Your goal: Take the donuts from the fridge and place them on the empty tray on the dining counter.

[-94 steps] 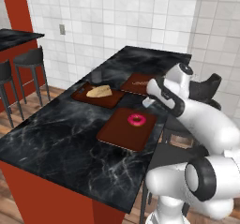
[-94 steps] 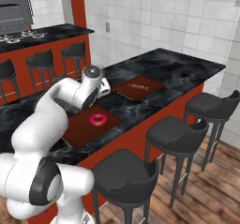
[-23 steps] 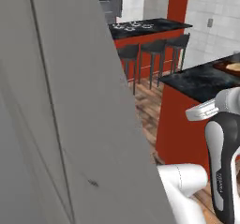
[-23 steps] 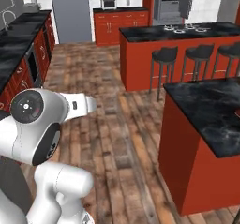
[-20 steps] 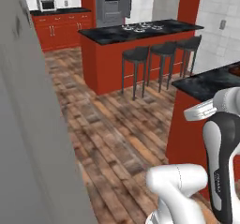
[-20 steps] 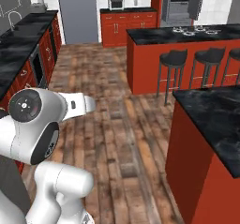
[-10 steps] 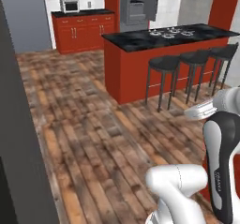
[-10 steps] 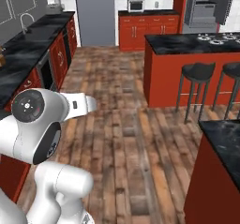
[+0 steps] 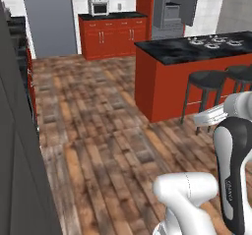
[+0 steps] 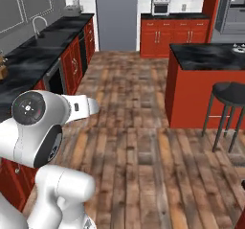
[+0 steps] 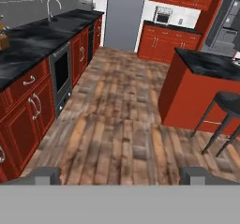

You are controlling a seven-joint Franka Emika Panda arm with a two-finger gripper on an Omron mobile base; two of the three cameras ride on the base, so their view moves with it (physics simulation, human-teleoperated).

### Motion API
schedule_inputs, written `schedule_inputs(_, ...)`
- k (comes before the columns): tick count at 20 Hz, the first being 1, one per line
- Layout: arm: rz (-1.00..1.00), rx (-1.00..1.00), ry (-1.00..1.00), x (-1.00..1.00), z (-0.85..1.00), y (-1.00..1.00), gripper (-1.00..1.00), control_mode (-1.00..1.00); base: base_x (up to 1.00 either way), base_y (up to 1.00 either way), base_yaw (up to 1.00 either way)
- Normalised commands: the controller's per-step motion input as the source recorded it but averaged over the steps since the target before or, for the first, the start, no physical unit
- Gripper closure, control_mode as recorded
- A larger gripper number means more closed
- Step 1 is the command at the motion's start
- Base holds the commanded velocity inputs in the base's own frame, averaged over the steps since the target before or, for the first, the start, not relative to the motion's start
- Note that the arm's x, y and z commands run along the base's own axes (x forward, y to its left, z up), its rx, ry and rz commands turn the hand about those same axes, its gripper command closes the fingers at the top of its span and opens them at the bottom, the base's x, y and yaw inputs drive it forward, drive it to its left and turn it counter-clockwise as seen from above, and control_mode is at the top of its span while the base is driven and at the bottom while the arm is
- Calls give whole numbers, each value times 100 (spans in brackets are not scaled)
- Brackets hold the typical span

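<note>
Pincer (image 11: pixel 120 175) wide open, nothing held. Fridge (image 11: pixel 124 16), grey, door open, sits far ahead of pincer across the wood floor (image 11: pixel 117 120). Donuts presumably inside. Risk: base clipping the red island (image 11: pixel 197 94) or bar stool (image 11: pixel 222 117) at pincer's right.
</note>
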Motion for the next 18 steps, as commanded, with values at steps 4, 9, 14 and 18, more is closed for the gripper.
schedule_inputs(4, 0, 0, 0, 0, 0, 0, -100, 100, 100, 0, 20)
schedule_inputs(9, 0, 0, 0, 0, 0, 0, -100, 100, 100, 0, 20)
schedule_inputs(14, 0, 0, 0, 0, 0, 0, -100, 100, 100, 0, 18)
schedule_inputs(18, 0, 0, 0, 0, 0, 0, -100, 100, 100, -10, 12)
